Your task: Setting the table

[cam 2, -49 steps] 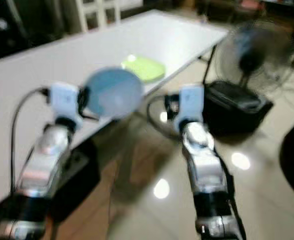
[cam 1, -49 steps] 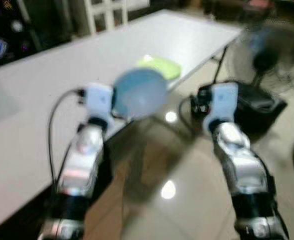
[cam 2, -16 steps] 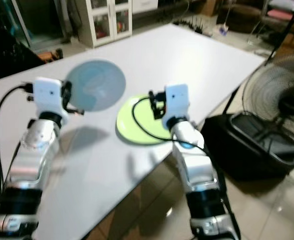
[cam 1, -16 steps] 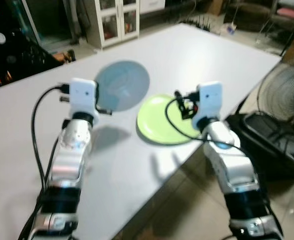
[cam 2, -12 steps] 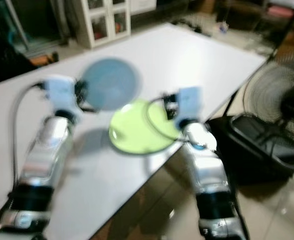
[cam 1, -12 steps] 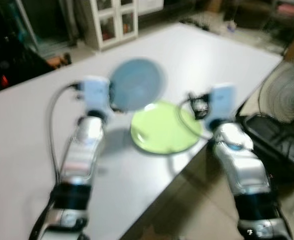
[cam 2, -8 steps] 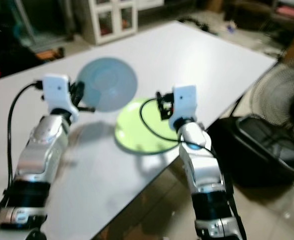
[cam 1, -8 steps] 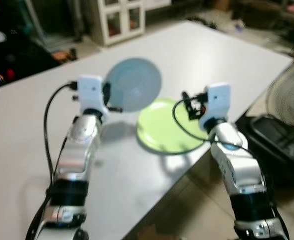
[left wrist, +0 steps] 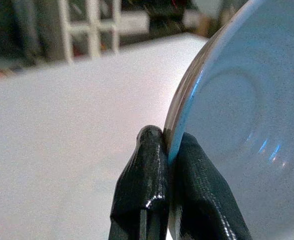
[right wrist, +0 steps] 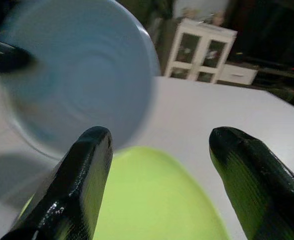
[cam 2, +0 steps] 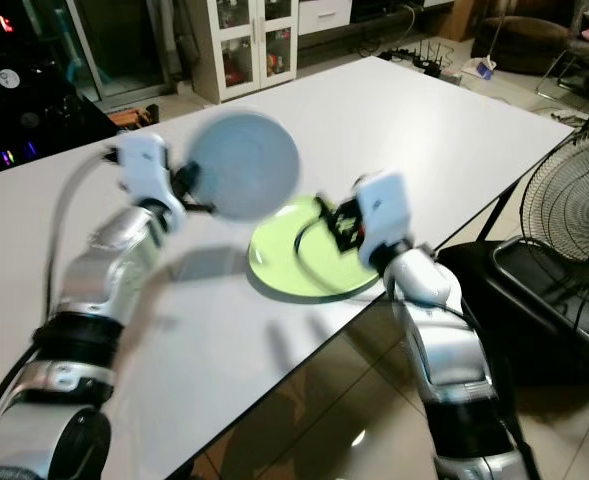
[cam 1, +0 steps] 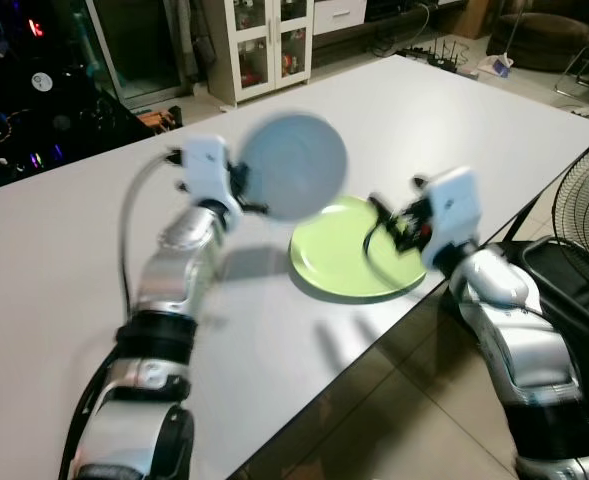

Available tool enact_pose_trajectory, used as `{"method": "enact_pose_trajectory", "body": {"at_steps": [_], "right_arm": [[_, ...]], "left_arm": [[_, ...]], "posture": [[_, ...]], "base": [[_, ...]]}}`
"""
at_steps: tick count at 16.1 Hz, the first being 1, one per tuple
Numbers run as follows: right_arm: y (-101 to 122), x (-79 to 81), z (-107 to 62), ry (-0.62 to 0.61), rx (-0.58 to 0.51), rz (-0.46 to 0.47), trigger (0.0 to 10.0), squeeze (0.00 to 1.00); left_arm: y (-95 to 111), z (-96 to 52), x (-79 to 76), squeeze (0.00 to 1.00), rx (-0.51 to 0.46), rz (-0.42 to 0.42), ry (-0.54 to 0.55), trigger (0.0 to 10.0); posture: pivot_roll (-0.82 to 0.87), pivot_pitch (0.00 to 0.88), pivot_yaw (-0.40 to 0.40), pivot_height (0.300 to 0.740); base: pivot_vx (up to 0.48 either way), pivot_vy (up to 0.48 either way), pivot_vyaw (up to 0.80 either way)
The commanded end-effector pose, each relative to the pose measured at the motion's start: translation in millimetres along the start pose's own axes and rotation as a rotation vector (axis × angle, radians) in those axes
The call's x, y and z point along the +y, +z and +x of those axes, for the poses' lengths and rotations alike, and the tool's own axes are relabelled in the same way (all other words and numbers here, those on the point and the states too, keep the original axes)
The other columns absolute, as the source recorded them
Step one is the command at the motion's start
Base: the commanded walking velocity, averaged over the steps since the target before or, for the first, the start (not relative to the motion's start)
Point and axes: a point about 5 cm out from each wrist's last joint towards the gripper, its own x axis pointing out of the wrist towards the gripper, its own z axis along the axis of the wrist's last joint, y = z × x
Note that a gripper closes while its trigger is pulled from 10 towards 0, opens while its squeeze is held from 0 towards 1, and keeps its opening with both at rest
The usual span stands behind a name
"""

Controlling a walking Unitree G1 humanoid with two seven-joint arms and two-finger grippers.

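Note:
A pale blue bowl (cam 1: 294, 165) hangs upright above the white table (cam 1: 64, 260), and my left gripper (left wrist: 167, 150) is shut on its rim. It is held just left of and above a lime green plate (cam 1: 354, 262) that lies flat near the table's right edge. In the left wrist view the black fingers (left wrist: 147, 185) pinch the blue bowl (left wrist: 236, 130) edge-on. My right gripper (right wrist: 159, 150) is open, low over the near side of the green plate (right wrist: 151, 205), with the blue bowl (right wrist: 77, 75) ahead of it.
A black floor fan (cam 1: 584, 200) stands on the shiny tiled floor right of the table. A white glass-door cabinet (cam 1: 264, 45) stands beyond the table's far edge. The table stretches bare to the left and far right.
The camera has shifted and both arms have moved. The blue bowl is now carried further right, closer to the green plate. My right gripper has come over the green plate.

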Motion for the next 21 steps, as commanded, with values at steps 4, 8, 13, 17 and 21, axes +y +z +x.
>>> {"method": "enact_pose_trajectory", "body": {"at_steps": [4,8,13,17,21], "right_arm": [[-2,8.4,-12.1,0.096,0.047,-0.043,10.0,0.0],[2,9.1,-21.9,0.14,0.067,-0.062,10.0,0.0],[-1,3.4,-38.1,0.204,0.147,-0.081,10.0,0.0],[-5,3.5,-46.4,0.256,0.209,-0.092,10.0,0.0],[-7,5.6,-45.4,0.268,0.227,-0.112,10.0,0.0]], "left_arm": [[5,21.4,0.0,0.0,0.082,-0.186,0.07,10.0],[7,33.2,-32.7,0.0,0.172,-0.318,-0.117,10.0],[5,40.1,-58.1,0.0,0.33,-0.318,-0.163,10.0],[-1,40.3,-67.0,0.0,0.411,-0.273,-0.153,10.0],[-10,38.8,-77.2,0.0,0.463,-0.218,-0.158,10.0]], "posture": [[-0.07,0.0,0.079,0.74],[-0.09,0.0,0.075,0.74],[-0.1,0.0,0.08,0.74],[-0.1,0.0,0.081,0.74],[-0.1,0.0,0.086,0.74]], "base": [[0.0,0.0,0.0],[0.0,0.0,0.0],[0.0,0.0,0.0],[0.0,0.0,0.0],[0.0,0.0,0.0]]}}
